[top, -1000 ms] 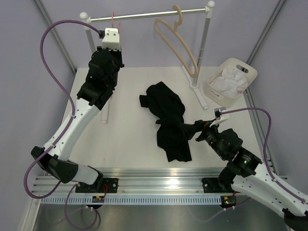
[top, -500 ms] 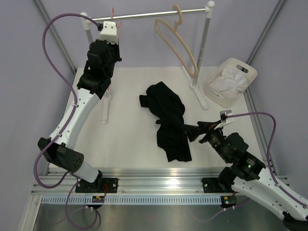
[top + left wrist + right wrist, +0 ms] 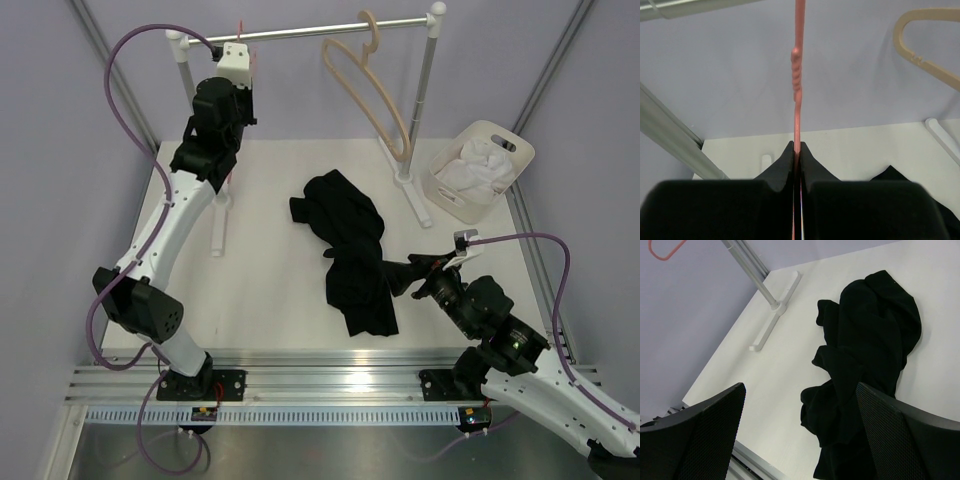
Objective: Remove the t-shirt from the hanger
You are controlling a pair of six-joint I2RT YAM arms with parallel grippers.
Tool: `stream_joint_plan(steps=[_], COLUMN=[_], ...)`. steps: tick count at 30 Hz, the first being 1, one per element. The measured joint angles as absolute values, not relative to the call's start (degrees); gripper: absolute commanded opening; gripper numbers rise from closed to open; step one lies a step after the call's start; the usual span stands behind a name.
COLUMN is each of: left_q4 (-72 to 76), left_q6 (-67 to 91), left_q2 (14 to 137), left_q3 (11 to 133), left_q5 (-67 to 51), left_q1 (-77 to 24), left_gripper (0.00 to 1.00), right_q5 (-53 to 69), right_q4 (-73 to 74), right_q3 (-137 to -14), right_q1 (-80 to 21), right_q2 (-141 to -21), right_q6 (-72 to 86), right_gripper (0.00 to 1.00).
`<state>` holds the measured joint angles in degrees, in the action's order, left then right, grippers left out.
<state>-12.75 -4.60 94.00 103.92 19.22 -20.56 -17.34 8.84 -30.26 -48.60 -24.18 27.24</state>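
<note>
While off hanger (image 3: 797, 100), t-shirt (image 3: 352, 250) mid white table (image 3: 265, 280) w/ lilac walls (image 3: 290, 90)

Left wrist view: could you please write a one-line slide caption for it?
Left gripper shut on the pink hanger, beige hanger at upper right.

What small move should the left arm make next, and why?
Probably open the left hand to let go of the hanger, as its hook seems to be down on the rail. The t-shirt already lies crumpled on the table, off the hanger, and the hand is shut on the wire close by the rail. Whether the hook is already over it I cannot tell for sure.
</note>
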Motion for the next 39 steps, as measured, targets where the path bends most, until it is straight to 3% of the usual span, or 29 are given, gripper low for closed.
stream_joint_plan(steps=[2,4,8,9,11,12,13,20,27,34,39], left_q4=[-13.37,-13.93,-14.63,-14.68,-14.76,-14.79,-14.96,-18.94,-22.02,-27.24,-24.64], left_q6=[-4.49,-4.43,-4.01,-3.95,-3.84,-3.66,-3.55,-0.16,5.98,12.12,16.91], left_q2=[94.5,94.96,95.48,95.48,95.48,95.46,95.42,88.64,64.31,48.03,45.74], left_q3=[103.92,103.92,103.92,103.92,103.92,103.92,103.92,101.06,86.72,82.26,66.92], left_q5=[19.2,18.96,17.63,17.19,16.58,16.32,16.14,14.85,10.76,-1.23,-6.15], left_q1=[-20.32,-20.1,-19.73,-19.7,-19.7,-19.7,-19.7,-19.7,-19.68,-20.34,-25.47], left_gripper=[0.03,0.14,0.5,0.68,0.82,0.95,0.99,0.99,0.99,0.99,0.99], right_q5=[-17.28,-17.26,-17.19,-17.06,-16.95,-16.91,-16.91,-17.1,-17.41,-17.26,-19.44], right_q4=[8.84,8.84,8.84,8.84,8.82,8.82,8.84,9.43,9.63,7.7,7.49], right_q3=[-30.26,-30.26,-30.26,-30.26,-30.26,-30.26,-30.26,-30.65,-32.8,-34.37,-37.43], right_q1=[-48.6,-48.6,-48.6,-48.6,-48.6,-48.6,-48.6,-48.62,-48.62,-48.62,-48.62], right_q2=[-24.1,-23.9,-23.75,-23.79,-23.92,-24.08,-24.32,-28.18,-39.18,-53.39,-59.05], right_q6=[27.24,27.24,27.24,27.24,27.24,27.24,27.22,26.59,26.2,26.17,25.89], right_gripper=[0.99,1.0,1.0,0.99,1.0,0.99,0.99,1.0,0.99,1.0,0.99])
